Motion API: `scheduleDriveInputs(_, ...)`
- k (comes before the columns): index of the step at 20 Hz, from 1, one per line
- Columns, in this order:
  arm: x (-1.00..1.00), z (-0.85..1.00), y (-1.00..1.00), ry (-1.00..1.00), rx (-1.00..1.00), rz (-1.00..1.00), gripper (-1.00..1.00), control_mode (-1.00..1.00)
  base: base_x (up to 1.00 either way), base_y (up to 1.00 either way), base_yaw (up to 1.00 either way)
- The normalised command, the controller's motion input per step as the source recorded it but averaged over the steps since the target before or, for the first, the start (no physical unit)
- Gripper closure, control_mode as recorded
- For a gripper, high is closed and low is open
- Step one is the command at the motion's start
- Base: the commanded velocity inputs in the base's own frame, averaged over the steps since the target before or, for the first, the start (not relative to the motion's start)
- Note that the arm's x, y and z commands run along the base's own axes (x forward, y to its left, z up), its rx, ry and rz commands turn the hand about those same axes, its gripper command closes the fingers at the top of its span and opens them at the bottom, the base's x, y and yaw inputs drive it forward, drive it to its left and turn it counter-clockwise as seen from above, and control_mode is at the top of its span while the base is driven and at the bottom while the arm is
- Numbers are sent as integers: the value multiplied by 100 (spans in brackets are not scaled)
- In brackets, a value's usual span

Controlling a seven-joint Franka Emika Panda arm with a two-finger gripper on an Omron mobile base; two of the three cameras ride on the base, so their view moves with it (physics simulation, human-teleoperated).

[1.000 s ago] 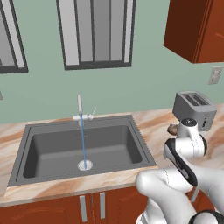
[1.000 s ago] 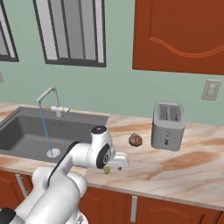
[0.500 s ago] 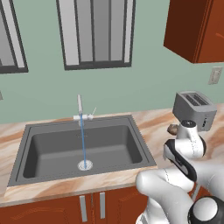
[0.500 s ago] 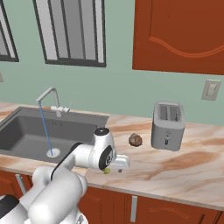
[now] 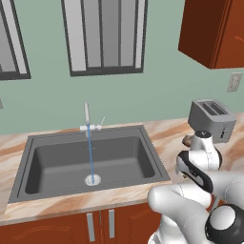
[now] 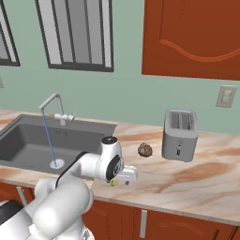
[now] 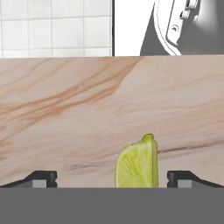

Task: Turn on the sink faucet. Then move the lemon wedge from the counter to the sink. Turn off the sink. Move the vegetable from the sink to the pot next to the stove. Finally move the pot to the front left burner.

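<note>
Beige-and-orange marbled counter [image 6: 197,176] running left to right over reddish-brown cabinets. Set into its left part, the large dark grey sink [image 5: 57,164], with a thin blue stream of water falling from the sink faucet [image 5: 87,116] onto the round silver drain [image 5: 92,179]. Right of the basin, far back near the green wall, a silver toaster [image 6: 179,134]; just left of it, a brown roundish lump [image 6: 145,150] on the stone. Nearer the front edge, between sink and toaster, white arm bent low over the counter with the gripper [image 7: 112,177] down at the surface, fingertips [image 7: 41,177] spread wide apart and clamped on nothing. Between those tips, the small yellow-green lemon wedge [image 7: 137,162], resting on the counter, nearer the right-hand tip in the hand view and touching neither. From the right base view, same wedge [image 6: 114,183] peeking out right under the hand.
</note>
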Motion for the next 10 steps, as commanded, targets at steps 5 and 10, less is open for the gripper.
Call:
scheduleDriveInputs(5, 0, -21, 13, 0, 0, 0, -100, -100, 0, 0, 0)
scheduleDriveInputs(10, 3, -26, 19, 0, 0, 0, 100, -100, 0, 0, 0)
